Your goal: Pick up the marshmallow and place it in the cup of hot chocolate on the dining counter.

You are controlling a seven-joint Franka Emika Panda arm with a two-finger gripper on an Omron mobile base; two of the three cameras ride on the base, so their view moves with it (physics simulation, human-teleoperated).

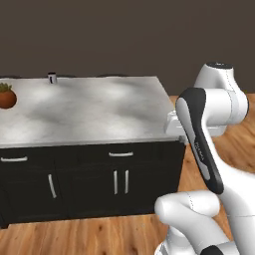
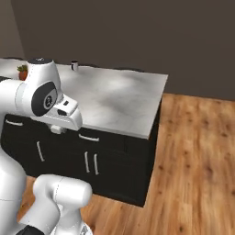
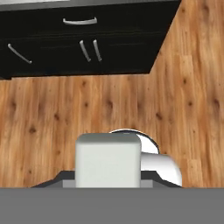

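A simulated kitchen with a long dining counter (image 1: 99, 112), its top white-grey marbled stone, its base black cabinets with pale bar handles. It stands on a warm brown plank floor (image 3: 109, 105) before a dark wall.

The white robot arm rises in front of the counter's near long side, towards its right-hand end. Its hand hangs just off the counter's front edge, above the floor.

In the hand view, the two-finger gripper (image 3: 107, 177) points down at the floor, with the counter's black doors along the top of the picture. A pale white, soft-edged cube, the marshmallow (image 3: 108, 159), sits large and close between the finger positions, and the pincer is pressed in against it, holding it off the floor.

The small light-grey cup of hot chocolate (image 1: 52, 77) stands upright on the counter at the far back edge, well apart from the hand. A round terracotta plant pot (image 1: 6, 97) with green leaves stands on the counter's left end, apart from the cup.
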